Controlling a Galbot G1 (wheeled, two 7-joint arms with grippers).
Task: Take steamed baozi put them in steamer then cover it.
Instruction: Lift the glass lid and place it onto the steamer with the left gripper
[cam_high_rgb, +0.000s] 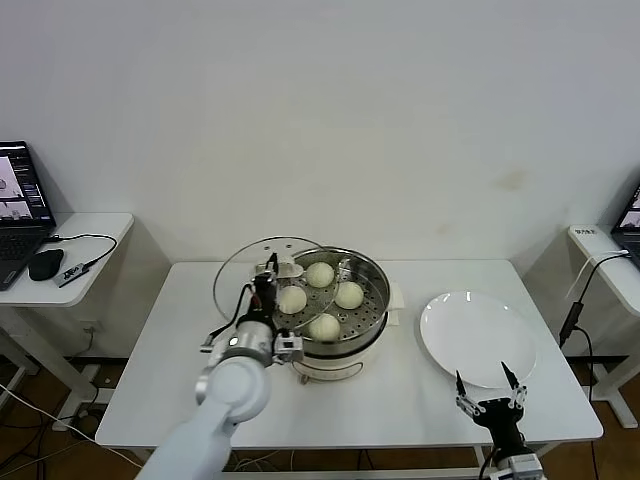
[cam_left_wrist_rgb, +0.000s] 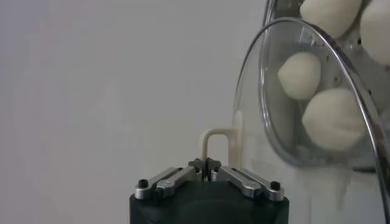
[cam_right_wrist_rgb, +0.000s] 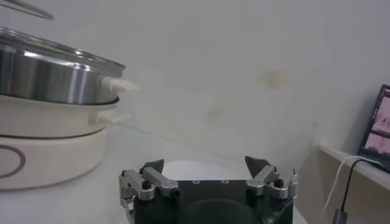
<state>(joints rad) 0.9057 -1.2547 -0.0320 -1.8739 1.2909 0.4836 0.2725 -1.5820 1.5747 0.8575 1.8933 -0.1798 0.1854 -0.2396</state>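
From my station I see the left gripper (cam_high_rgb: 268, 281) pinched together on the cream rectangular handle (cam_left_wrist_rgb: 218, 146) of the cover (cam_high_rgb: 262, 270), a round clear glass lid with a thin metal rim. It holds the cover tilted, at the steamer's left edge, partly overlapping the rim. The steamer (cam_high_rgb: 372, 325) is a shiny round steel pot on a smooth white base, standing mid-worktop (cam_high_rgb: 160, 370). Four steamed baozi (cam_high_rgb: 322, 302), smooth, pale and dome-shaped, sit on its perforated steel tray. To the steamer's right lies a flat glossy white plate (cam_high_rgb: 478, 335). Near that plate's front edge hangs the right gripper (cam_high_rgb: 490, 384), its dark pointed fingers (cam_right_wrist_rgb: 258, 165) spread wide apart and holding nothing.
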